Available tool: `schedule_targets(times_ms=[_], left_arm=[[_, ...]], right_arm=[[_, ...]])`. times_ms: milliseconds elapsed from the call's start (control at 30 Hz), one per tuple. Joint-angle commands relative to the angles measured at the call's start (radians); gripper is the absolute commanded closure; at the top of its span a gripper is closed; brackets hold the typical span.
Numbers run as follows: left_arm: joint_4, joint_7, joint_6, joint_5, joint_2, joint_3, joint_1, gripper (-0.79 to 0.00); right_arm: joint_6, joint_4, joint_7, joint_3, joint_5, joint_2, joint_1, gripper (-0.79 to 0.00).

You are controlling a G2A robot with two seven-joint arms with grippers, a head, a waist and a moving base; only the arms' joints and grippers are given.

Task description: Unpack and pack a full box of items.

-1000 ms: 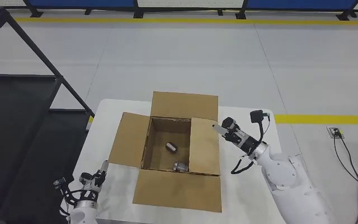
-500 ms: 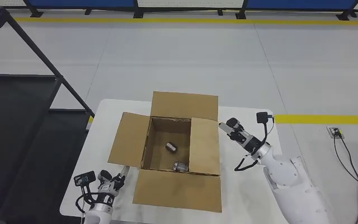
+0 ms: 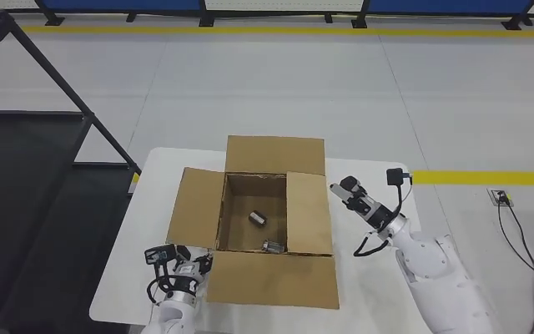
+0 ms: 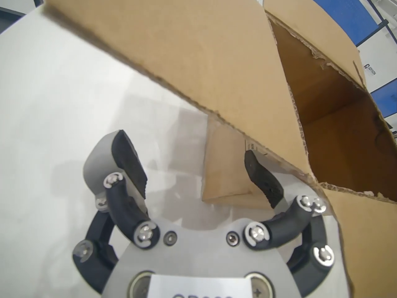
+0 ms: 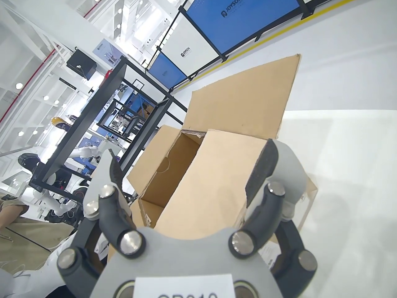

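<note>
An open cardboard box (image 3: 271, 282) stands mid-table with its flaps spread outward. Inside lie a dark cylinder (image 3: 256, 220) and a small metallic part (image 3: 272, 246). My left gripper (image 3: 200, 265) sits low at the box's front left corner. In the left wrist view this gripper (image 4: 195, 169) is open, with the box's bottom corner (image 4: 223, 169) between its fingers and the flap (image 4: 192, 47) overhead. My right gripper (image 3: 340, 187) is just off the outer edge of the right flap. It (image 5: 189, 169) is open, facing that flap (image 5: 214, 169), holding nothing.
The white table (image 3: 150, 217) has bare room left and right of the box. A black metal frame (image 3: 58, 83) stands off the table's left side. A yellow floor line (image 3: 467, 177) runs behind on the right.
My left arm has swung right along the table's front up to the box's front left corner. My right gripper has drawn slightly back from the right flap.
</note>
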Motion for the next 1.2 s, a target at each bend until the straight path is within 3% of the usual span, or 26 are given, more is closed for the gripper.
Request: schedule_targets(times_ms=[0,200,400,667,833,967,1167], left_arm=[[0.001,-0.001,0.002,0.010,-0.001,0.012,-0.006,-0.785],[0.003,0.011,0.009,0.028,-0.005,0.036,-0.014,-0.785],[-0.008,0.031,-0.009,-0.009,-0.003,0.008,0.011,-0.785],[-0.009,0.100,-0.046,-0.153,0.010,-0.179,0.122,-0.785],[0.043,0.076,-0.168,-0.102,0.027,-0.255,0.126,-0.785],[0.062,0.049,-0.236,-0.044,0.035,-0.252,0.105,-0.785],[0.101,0.016,-0.219,0.032,0.032,-0.175,0.036,-0.785]], right_arm=[[-0.004,0.003,0.002,0.003,0.003,0.001,-0.001,-0.785],[0.000,0.014,0.020,0.000,0.012,0.003,0.011,-0.785],[0.000,0.025,0.027,-0.014,0.016,0.001,0.033,-0.785],[-0.003,0.050,0.030,-0.040,0.017,-0.003,0.068,-0.785],[-0.014,0.068,0.033,-0.041,0.025,-0.003,0.087,-0.785],[-0.031,0.077,0.035,-0.052,0.029,-0.004,0.097,-0.785],[-0.041,0.084,0.028,-0.062,0.020,-0.005,0.100,-0.785]])
